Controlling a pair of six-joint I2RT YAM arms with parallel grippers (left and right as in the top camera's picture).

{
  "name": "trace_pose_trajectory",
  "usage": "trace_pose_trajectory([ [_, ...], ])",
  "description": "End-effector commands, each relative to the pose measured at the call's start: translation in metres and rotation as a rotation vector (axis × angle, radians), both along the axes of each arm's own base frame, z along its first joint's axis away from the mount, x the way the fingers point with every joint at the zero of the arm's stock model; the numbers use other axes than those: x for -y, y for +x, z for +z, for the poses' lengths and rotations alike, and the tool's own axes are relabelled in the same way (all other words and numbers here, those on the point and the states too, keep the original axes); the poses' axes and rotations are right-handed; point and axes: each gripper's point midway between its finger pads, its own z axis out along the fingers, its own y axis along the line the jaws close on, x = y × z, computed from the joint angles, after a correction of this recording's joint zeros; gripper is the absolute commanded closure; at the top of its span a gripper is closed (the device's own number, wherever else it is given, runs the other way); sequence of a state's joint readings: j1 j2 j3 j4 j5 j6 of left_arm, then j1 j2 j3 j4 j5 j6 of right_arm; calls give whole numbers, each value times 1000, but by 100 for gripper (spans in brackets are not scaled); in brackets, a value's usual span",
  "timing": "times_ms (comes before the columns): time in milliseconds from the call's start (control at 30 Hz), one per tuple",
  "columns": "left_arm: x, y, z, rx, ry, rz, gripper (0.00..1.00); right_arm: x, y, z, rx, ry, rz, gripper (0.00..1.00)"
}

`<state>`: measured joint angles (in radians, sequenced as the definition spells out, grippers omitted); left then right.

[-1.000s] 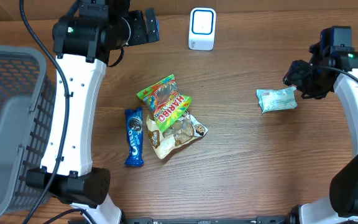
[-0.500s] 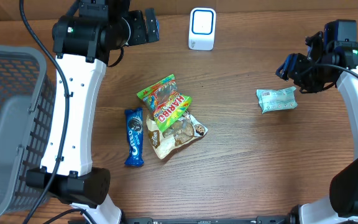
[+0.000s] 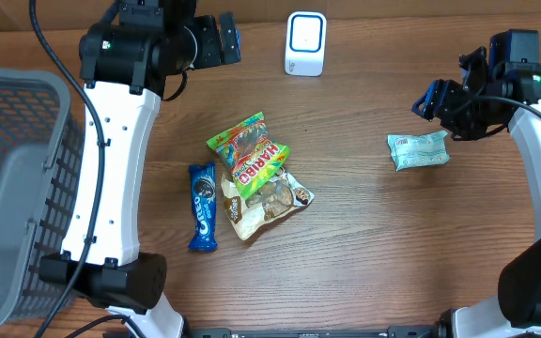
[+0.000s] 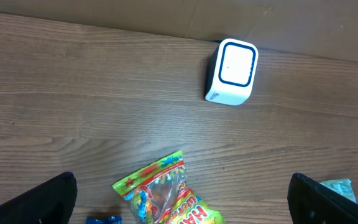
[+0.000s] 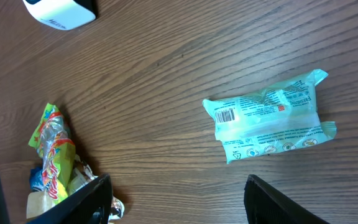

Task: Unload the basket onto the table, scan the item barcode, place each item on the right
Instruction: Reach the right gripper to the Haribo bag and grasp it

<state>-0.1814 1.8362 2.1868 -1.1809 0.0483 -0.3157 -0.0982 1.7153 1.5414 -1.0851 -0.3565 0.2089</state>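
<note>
A pale teal packet (image 3: 419,150) lies flat on the wood table at the right, its barcode (image 5: 227,115) facing up at its left end. My right gripper (image 3: 437,99) hovers just beyond the packet, open and empty; in the right wrist view the gripper (image 5: 179,208) has the packet (image 5: 269,115) ahead of its fingers (image 5: 281,202), apart from them. The white scanner (image 3: 305,42) stands at the back centre. My left gripper (image 3: 220,39) hangs open near the scanner (image 4: 232,73), its fingertips (image 4: 48,199) wide apart over bare wood.
A pile of snacks sits mid-table: a Haribo bag (image 3: 252,152), a cookie bag (image 3: 272,199) and a blue Oreo pack (image 3: 202,207). A grey mesh basket (image 3: 7,188) fills the left edge. Cardboard walls line the back.
My right gripper has drawn back from the teal packet's right end, up and to the left, with its jaws slightly wider. The packet stays where it lay. The left arm has not moved.
</note>
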Motion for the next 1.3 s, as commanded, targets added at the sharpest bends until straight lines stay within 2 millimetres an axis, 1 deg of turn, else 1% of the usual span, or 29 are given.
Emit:
trace_pose_trajectory([
  [0, 1, -5, 19, 44, -18, 2, 0, -1, 6, 13, 39, 6, 7, 31],
  [333, 1, -5, 19, 44, -18, 2, 0, -3, 3, 11, 26, 8, 12, 30],
  [433, 1, -5, 19, 44, -18, 2, 0, -11, 3, 11, 26, 8, 31, 30],
  [533, 1, -5, 19, 44, -18, 2, 0, -27, 4, 12, 39, 7, 73, 28],
  [633, 1, -5, 19, 44, -18, 2, 0, -57, 8, 14, 74, 11, 146, 26],
  [700, 1, -5, 19, 44, -18, 2, 0, -83, 14, 12, 106, 14, 208, 23],
  [767, 1, -5, 19, 44, -18, 2, 0, -115, 19, 7, 133, 38, 280, 20],
  [867, 1, -5, 19, 44, -18, 2, 0, -162, 25, -7, 151, 99, 371, 17],
  [1000, 1, -5, 19, 44, -18, 2, 0, -210, 29, -30, 144, 149, 419, 14],
  [1133, 1, -5, 19, 44, -18, 2, 0, -247, 29, -61, 114, 171, 446, 14],
  [1267, 1, -5, 19, 44, -18, 2, 0, -268, 25, -92, 70, 187, 458, 14],
])
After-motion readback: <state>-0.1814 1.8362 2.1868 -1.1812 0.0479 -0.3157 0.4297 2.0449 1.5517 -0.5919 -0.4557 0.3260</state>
